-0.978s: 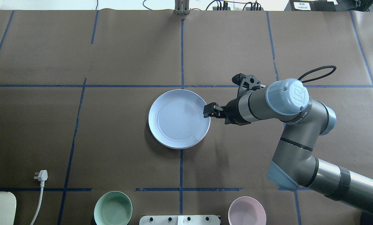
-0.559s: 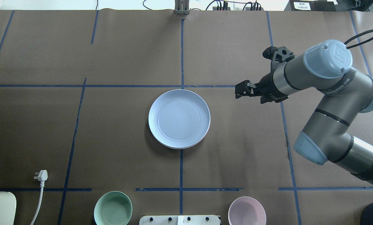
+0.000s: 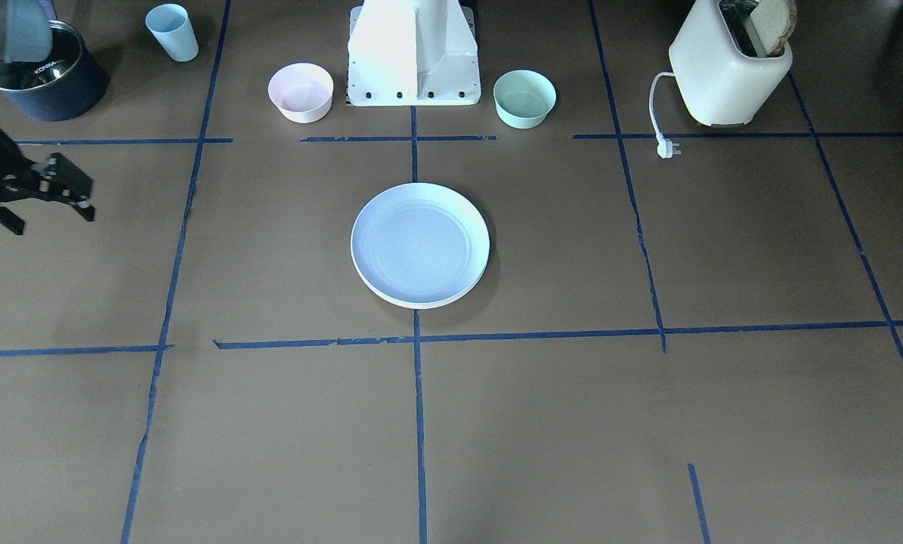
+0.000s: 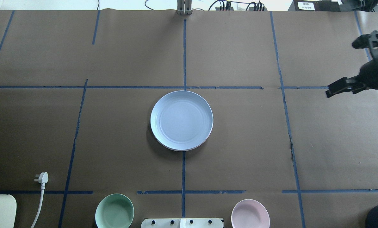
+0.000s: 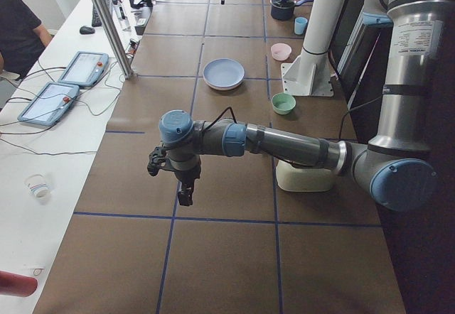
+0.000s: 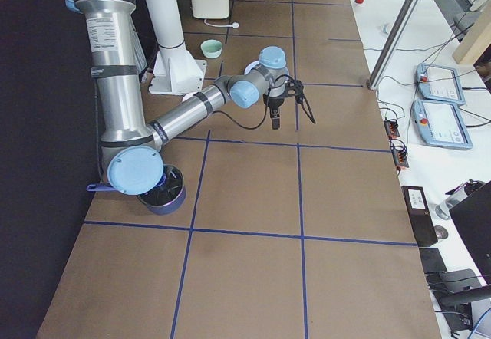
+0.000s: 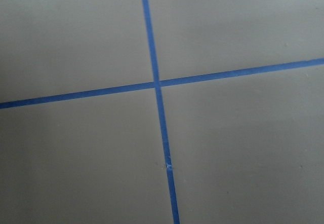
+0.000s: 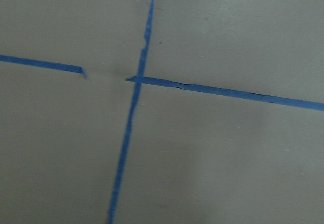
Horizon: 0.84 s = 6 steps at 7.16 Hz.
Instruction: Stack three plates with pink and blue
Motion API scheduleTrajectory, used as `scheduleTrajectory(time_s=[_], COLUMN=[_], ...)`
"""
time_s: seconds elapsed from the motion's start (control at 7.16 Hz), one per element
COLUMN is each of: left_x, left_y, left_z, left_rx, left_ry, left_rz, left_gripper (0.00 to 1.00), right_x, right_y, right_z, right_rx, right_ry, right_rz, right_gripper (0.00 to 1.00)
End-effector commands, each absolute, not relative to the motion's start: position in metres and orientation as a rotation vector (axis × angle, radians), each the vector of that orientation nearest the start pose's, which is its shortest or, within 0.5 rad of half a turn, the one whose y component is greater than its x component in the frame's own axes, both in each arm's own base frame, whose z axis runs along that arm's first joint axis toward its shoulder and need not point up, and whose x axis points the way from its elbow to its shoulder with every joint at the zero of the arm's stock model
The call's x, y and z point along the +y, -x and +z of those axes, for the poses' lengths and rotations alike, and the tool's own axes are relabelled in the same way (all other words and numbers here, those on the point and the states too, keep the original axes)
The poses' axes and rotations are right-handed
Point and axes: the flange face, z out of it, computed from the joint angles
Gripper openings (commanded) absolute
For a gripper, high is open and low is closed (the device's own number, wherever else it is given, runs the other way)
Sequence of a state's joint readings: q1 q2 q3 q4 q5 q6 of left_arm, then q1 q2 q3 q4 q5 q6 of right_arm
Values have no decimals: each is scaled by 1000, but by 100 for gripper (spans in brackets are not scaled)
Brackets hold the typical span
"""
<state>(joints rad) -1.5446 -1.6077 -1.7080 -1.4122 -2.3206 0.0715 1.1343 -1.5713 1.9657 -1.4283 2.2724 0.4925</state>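
Note:
A light blue plate [image 4: 181,120] lies face up at the table's centre, on top of a stack. It also shows in the front view [image 3: 419,242] and the left side view [image 5: 223,73]. A thin pale rim [image 3: 415,304] of a plate below it peeks out. I cannot tell pink from cream there. My right gripper [image 4: 329,92] hangs above bare table far to the plate's right, open and empty; it also shows in the front view [image 3: 88,200]. My left gripper [image 5: 183,195] shows only in the left side view, over bare table, open and empty.
A mint bowl [image 4: 114,211] and a pink bowl [image 4: 250,213] stand either side of the robot base [image 3: 413,53]. A cream toaster [image 3: 729,64] with its loose plug [image 4: 41,178], a blue cup [image 3: 172,32] and a dark pot [image 3: 39,72] sit along the robot's edge.
My right gripper has pulled away from the blue plate's right rim and swung far to the table's right side. The plate stack has not moved.

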Motion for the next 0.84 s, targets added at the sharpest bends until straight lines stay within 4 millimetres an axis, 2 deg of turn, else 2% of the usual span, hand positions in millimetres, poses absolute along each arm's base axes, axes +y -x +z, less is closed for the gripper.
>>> scheduleTrajectory(time_s=[0.0, 0.14, 0.28, 0.42, 0.56, 0.7], left_x=[-495, -487, -483, -477, -470, -467], left_y=[73, 76, 77, 76, 76, 76], left_z=[637, 657, 665, 670, 682, 685], left_rx=[812, 841, 848, 848, 848, 848], left_ry=[37, 67, 73, 68, 71, 68], left_rz=[14, -9, -13, -8, -9, -8], left_gripper=[100, 100, 100, 100, 100, 100], right_x=[-455, -447, -432, -431, -425, -424], right_y=[48, 30, 10, 9, 3, -29], right_z=[532, 552, 575, 575, 597, 594], right_rx=[-808, -826, -831, -852, -833, -840], right_ry=[-171, -145, -105, -105, -76, -146], right_rz=[-197, -165, -103, -103, -80, -47], right_gripper=[100, 100, 100, 100, 100, 100])
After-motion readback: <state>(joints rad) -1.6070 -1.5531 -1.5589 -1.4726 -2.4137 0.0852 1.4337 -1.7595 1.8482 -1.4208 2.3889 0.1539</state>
